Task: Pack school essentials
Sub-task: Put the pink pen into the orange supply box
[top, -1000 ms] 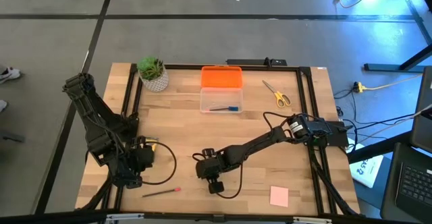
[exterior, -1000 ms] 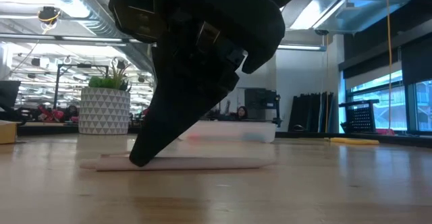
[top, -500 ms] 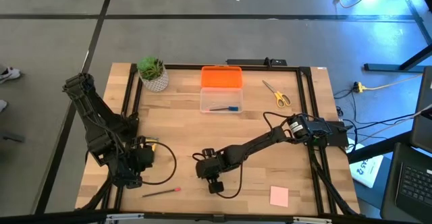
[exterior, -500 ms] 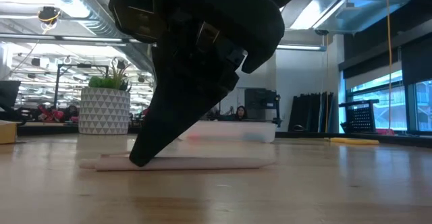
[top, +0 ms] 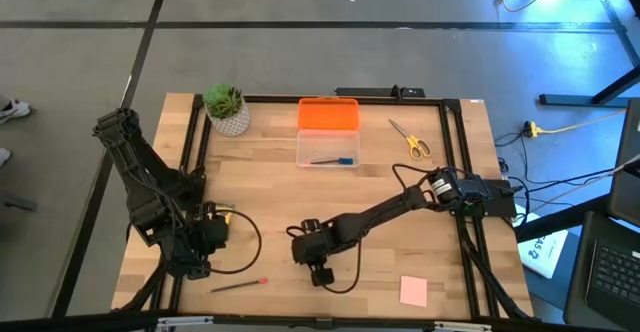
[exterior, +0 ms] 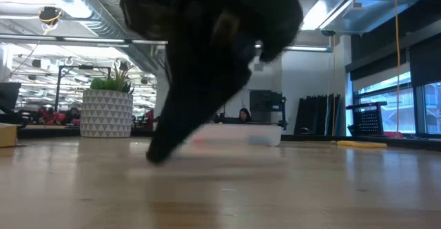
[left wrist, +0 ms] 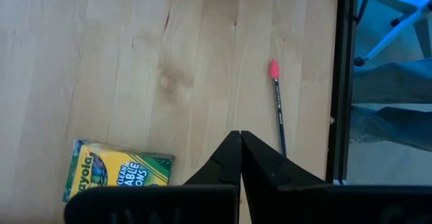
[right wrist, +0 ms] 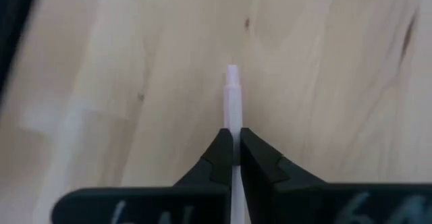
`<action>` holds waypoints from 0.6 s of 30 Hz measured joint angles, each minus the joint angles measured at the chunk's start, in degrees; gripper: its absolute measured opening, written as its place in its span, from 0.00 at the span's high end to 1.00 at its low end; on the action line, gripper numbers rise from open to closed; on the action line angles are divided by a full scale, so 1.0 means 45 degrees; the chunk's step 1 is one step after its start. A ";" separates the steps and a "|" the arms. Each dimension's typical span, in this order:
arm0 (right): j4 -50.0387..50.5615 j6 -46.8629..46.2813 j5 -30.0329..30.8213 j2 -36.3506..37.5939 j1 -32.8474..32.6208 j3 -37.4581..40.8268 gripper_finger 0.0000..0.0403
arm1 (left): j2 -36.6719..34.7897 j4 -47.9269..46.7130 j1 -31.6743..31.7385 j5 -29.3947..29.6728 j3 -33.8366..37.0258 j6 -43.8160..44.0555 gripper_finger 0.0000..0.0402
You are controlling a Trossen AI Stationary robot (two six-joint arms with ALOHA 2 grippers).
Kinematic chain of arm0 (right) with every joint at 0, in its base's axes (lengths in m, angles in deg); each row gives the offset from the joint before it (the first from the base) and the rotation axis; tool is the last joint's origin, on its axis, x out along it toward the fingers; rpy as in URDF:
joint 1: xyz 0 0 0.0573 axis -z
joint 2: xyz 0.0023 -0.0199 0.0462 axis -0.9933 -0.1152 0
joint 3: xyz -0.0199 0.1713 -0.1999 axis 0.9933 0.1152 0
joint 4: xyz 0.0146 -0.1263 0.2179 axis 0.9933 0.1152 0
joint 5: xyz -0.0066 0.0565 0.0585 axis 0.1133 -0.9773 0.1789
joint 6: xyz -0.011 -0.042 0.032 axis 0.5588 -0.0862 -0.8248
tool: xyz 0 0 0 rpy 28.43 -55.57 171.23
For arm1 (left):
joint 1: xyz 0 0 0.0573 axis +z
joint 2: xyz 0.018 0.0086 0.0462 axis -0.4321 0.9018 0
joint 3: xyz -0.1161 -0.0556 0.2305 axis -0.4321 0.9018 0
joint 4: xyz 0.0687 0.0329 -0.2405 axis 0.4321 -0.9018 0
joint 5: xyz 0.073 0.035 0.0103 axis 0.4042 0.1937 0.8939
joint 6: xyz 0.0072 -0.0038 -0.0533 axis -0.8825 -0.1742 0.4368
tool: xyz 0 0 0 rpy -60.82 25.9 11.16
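My right gripper (top: 316, 264) (right wrist: 233, 135) is down at the table's middle near side, shut on the pale thin stick (right wrist: 233, 96). In the low view it (exterior: 157, 156) is blurred. My left gripper (top: 207, 244) (left wrist: 239, 137) waits shut over the near left part of the table, touching nothing. The green-yellow crayon box (left wrist: 118, 171) and the red-tipped pencil (left wrist: 277, 106) (top: 240, 285) lie flat near it. The yellow-handled scissors (top: 410, 139) lie far right and the pink note pad (top: 413, 290) near right. A dark pen and a small blue piece (top: 335, 159) lie inside the clear case. My right gripper pinches the pale stick between its two fingers (right wrist: 219, 150), which slant down from above and lie along it. One end (right wrist: 233, 72) sticks out past the fingertips. Blur hides whether the stick is clear of the table.
The clear case with orange lid (top: 328, 130) stands at the far middle, and the potted plant (top: 227, 109) at the far left. A black frame rail (left wrist: 341, 82) runs along the table's edge. Bare wood lies between my right gripper and the case.
In the low view my right gripper has shifted slightly up and toward the table's right and is now blurred. The pale stick, which was sharp on the table, is blurred along with it. My left arm has kept still.
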 joint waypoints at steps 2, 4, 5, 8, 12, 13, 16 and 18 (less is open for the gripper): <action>0.0016 -0.0001 -0.0002 0.0215 0.0029 -0.0019 0.96 | 0.0000 -0.0005 0.0003 0.0000 0.0000 0.0000 1.00; 0.0172 -0.0001 -0.0001 0.0379 0.0069 -0.0028 0.96 | 0.0000 -0.0005 0.0005 0.0028 0.0000 0.0000 1.00; 0.0187 -0.0012 0.0000 0.0399 0.0101 -0.0028 0.96 | 0.0000 -0.0005 0.0000 0.0029 0.0000 0.0000 1.00; 0.0394 -0.0226 0.0004 0.0651 0.0225 -0.0014 0.96 | 0.0000 -0.0007 0.0000 0.0032 0.0000 0.0000 1.00; 0.0960 -0.0272 0.0201 0.1092 0.0509 -0.0034 0.96 | 0.0000 -0.0002 0.0005 0.0039 0.0000 0.0000 1.00; 0.1146 -0.0245 0.0345 0.1158 0.0601 -0.0034 0.96 | 0.0000 -0.0013 0.0004 0.0039 0.0000 0.0000 1.00; 0.1760 0.0133 0.0694 0.1489 0.0963 -0.0034 0.96 | 0.0000 -0.0015 0.0005 0.0049 0.0000 0.0000 1.00; 0.2254 0.0439 0.0839 0.1741 0.1251 -0.0034 0.96 | 0.0002 -0.0011 0.0005 0.0050 0.0000 0.0000 1.00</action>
